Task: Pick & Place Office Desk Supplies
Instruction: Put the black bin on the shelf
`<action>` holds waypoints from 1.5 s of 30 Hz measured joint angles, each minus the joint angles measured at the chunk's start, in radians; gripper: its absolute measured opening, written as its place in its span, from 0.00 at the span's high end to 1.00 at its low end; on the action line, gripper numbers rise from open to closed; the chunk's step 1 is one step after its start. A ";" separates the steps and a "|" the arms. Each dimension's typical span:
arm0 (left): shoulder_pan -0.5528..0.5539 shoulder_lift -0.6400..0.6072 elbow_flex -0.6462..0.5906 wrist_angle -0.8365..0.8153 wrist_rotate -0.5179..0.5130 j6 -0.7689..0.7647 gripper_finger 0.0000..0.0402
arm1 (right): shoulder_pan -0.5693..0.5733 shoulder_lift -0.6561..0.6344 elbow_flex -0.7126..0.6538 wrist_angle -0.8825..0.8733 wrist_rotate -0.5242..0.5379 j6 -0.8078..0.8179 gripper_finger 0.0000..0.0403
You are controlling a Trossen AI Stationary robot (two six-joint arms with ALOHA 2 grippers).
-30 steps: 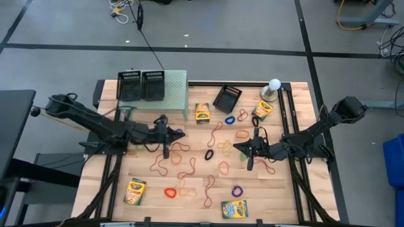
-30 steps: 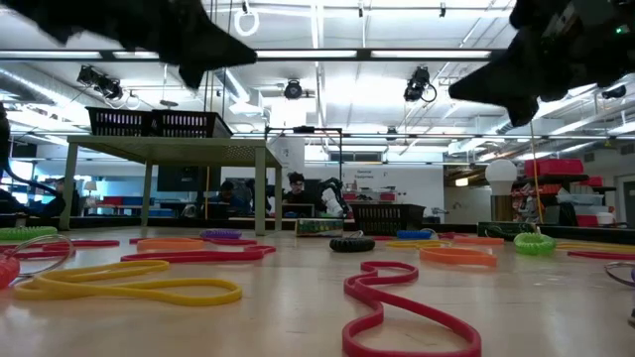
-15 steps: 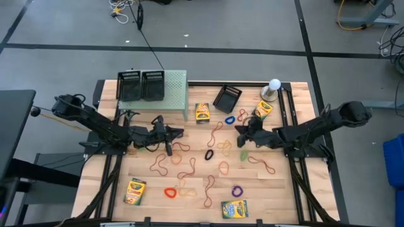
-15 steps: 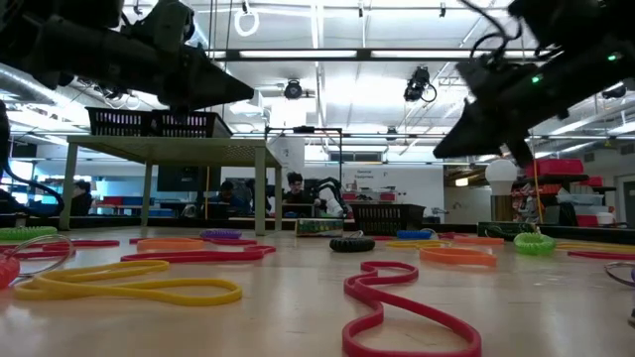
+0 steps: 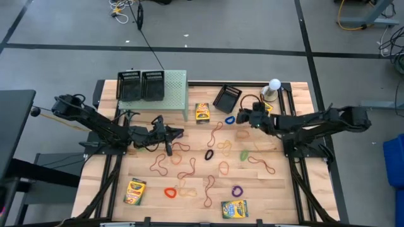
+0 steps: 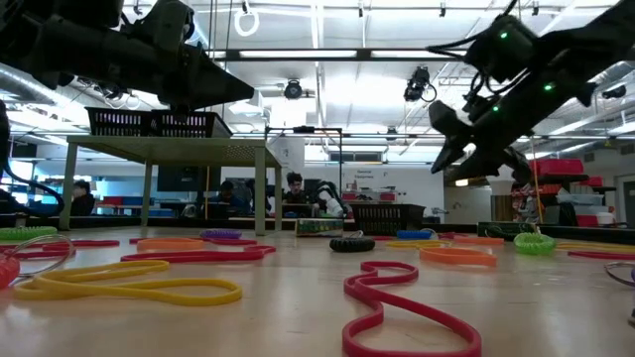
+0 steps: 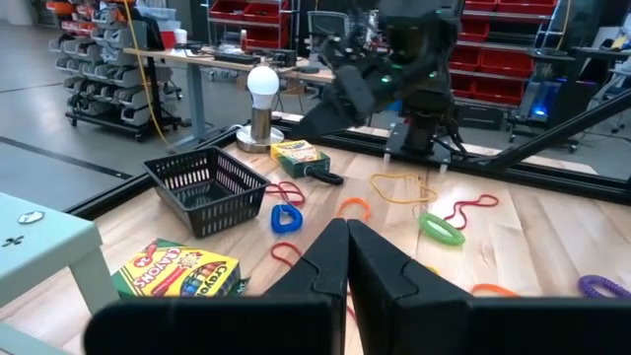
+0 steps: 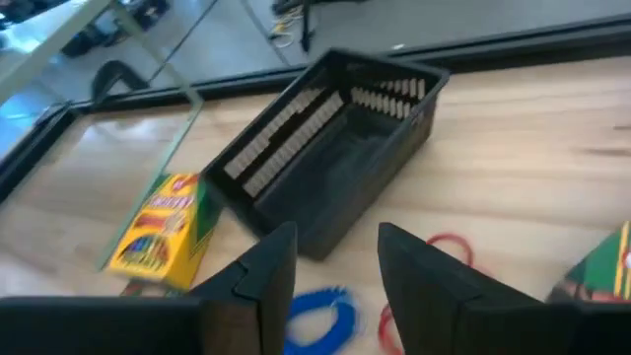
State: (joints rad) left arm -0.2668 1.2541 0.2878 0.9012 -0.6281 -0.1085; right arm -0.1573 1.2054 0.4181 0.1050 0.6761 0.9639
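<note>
Fingers of the right end effector (image 8: pixel 335 271) stand spread with nothing between them, aimed at the loose black mesh tray (image 8: pixel 330 163), which lies tilted on the bench (image 5: pixel 284 189) just in front. A blue rubber band (image 8: pixel 320 316) rests between the fingers and that tray, and a red band (image 8: pixel 444 247) lies just beside it, so the spread stance looks like preparation for a pick near the tray. One crayon box (image 5: pixel 202 111) sits on the tray's far side from the white globe (image 5: pixel 274 85). Well away from the tray, the left end effector (image 7: pixel 345 261) hangs above a tangle of bands with its fingers pressed together and empty, apparently waiting. Two more trays (image 5: pixel 141 85) sit atop the pale green stand (image 5: pixel 180 94).
</note>
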 joint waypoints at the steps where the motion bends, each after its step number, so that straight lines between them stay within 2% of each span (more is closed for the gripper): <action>1: 0.000 0.000 0.000 0.000 0.000 0.000 0.98 | -0.020 0.018 0.016 -0.002 -0.007 -0.005 0.61; 4: 0.000 0.000 0.000 0.000 0.000 0.000 0.98 | -0.075 0.091 0.084 -0.014 -0.067 -0.039 0.61; 13: 0.000 0.000 0.000 0.000 0.001 0.000 0.98 | -0.227 0.331 0.324 -0.262 -0.168 -0.059 0.61; 21: 0.000 0.000 0.001 -0.001 0.001 0.000 0.98 | -0.283 0.412 0.363 -0.239 -0.300 -0.026 0.64; 31: 0.000 0.000 0.001 0.000 0.001 0.000 0.98 | -0.286 0.414 0.363 -0.260 -0.356 0.047 0.83; 37: 0.000 0.000 0.001 0.000 0.001 0.000 0.98 | -0.259 0.370 0.362 -0.219 -0.313 0.038 0.96; 45: 0.000 0.000 0.001 -0.006 0.001 0.000 0.98 | -0.180 0.226 0.362 -0.211 -0.266 -0.055 0.96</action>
State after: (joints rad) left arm -0.2670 1.2537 0.2890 0.8948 -0.6270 -0.1089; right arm -0.3373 1.4314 0.7803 -0.1059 0.4101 0.9092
